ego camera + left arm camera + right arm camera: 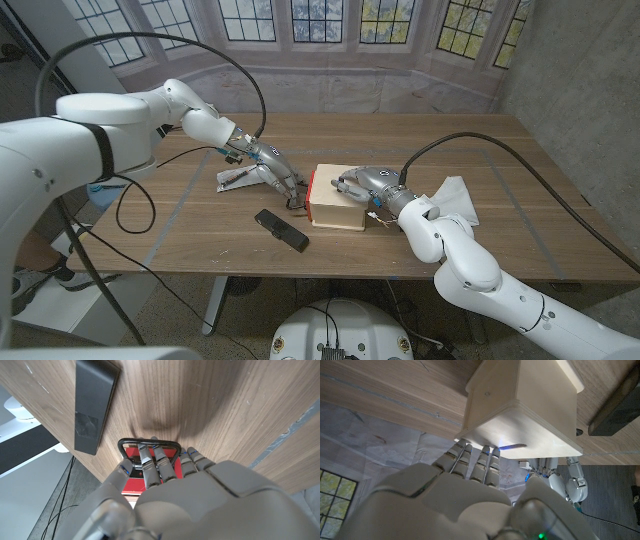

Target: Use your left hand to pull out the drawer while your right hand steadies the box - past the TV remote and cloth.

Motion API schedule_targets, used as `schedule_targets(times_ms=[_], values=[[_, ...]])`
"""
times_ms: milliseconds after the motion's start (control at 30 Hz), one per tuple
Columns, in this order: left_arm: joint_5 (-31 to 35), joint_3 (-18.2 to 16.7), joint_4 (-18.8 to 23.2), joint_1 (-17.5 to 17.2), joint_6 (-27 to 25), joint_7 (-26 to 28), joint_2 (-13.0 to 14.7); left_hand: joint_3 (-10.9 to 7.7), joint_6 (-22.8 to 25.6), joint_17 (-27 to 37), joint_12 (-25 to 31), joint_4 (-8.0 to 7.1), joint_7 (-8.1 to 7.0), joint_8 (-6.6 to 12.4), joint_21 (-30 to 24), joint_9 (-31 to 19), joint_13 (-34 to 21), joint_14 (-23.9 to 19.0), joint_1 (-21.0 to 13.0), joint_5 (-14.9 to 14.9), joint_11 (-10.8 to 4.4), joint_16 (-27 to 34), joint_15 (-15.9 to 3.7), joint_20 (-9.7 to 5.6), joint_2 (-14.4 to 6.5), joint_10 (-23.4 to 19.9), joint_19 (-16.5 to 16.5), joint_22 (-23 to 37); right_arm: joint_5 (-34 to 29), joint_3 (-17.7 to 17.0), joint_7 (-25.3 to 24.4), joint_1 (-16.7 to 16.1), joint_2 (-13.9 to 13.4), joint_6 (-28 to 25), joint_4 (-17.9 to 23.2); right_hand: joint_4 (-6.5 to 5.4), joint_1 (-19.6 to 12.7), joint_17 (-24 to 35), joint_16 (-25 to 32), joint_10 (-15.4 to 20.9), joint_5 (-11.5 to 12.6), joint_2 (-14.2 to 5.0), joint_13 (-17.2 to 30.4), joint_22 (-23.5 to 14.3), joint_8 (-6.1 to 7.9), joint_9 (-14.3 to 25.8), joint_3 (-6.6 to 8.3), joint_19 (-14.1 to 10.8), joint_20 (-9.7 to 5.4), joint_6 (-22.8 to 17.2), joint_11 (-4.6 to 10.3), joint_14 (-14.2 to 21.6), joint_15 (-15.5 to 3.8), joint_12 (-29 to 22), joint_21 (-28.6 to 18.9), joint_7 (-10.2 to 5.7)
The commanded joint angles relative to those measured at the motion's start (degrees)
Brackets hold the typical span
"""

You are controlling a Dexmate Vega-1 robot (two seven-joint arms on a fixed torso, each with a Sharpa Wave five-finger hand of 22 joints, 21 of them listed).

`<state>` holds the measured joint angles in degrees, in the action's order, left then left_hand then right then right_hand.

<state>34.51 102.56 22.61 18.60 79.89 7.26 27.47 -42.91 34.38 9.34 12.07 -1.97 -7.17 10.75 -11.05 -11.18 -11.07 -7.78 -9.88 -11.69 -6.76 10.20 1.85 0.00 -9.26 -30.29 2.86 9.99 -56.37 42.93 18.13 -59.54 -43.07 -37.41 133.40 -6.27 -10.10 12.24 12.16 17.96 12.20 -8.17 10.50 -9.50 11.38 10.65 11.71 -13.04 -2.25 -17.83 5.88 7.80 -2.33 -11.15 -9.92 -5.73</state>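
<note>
Two hands at the wooden box [335, 205], mid-tabletop toward the front edge. Head view: right hand [365, 184] rests on the box top, grasping nothing; left hand [275, 170] reaches the red drawer [312, 187] front. TV remote [281, 229] near the front edge, cloth [452, 197] toward the right edge. Left wrist view: fingers [150, 460] hooked through the drawer handle [148, 442]. Right wrist view: fingers [470, 457] pressed on the box. Judged: drawer barely out, pulling remains; contents not visible.
</note>
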Motion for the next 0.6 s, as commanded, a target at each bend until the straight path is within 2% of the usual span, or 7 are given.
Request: schedule_targets(times_ms=[33, 600], values=[[-4.3, 4.3, 2.1, 1.1, 0.1, -0.4, 1.1, -0.42, -0.2, 0.0, -0.1, 0.12, 0.05, 0.02, -0.4, 0.0, -0.3, -0.6, 0.5, 0.2, 0.27, 0.1, -0.09, -0.08, 0.0, -0.3, 0.5, 0.1, 0.2, -0.9, -1.5, -1.4, 0.3, 0.1, -0.1, -0.58, 0.7, 0.0, 0.0, 0.4, 0.4, -0.46, 0.3, -0.1, 0.04, 0.1, 0.06, 0.2, -0.33, -0.1, -0.38, 0.0, -0.19, -0.1, 0.0, 0.01], [-9.1, 6.8, 5.4, 2.0, 0.1, -3.4, 3.7, -0.44, -0.2, 0.0, -0.1, 0.07, 0.03, 0.08, -0.4, 0.0, -0.3, -0.8, 0.6, 0.2, 0.16, 0.1, -0.06, -0.07, 0.0, -0.6, 0.5, 0.1, -2.3, 0.3, 0.8, -0.5, 1.2, -0.8, -1.2, -1.09, 1.5, -0.3, -0.3, 0.7, 0.8, -0.23, 0.3, 0.0, -0.03, 0.0, 0.04, 2.4, -0.86, -0.2, -0.21, -0.3, -0.20, 0.0, 0.3, 0.07]])
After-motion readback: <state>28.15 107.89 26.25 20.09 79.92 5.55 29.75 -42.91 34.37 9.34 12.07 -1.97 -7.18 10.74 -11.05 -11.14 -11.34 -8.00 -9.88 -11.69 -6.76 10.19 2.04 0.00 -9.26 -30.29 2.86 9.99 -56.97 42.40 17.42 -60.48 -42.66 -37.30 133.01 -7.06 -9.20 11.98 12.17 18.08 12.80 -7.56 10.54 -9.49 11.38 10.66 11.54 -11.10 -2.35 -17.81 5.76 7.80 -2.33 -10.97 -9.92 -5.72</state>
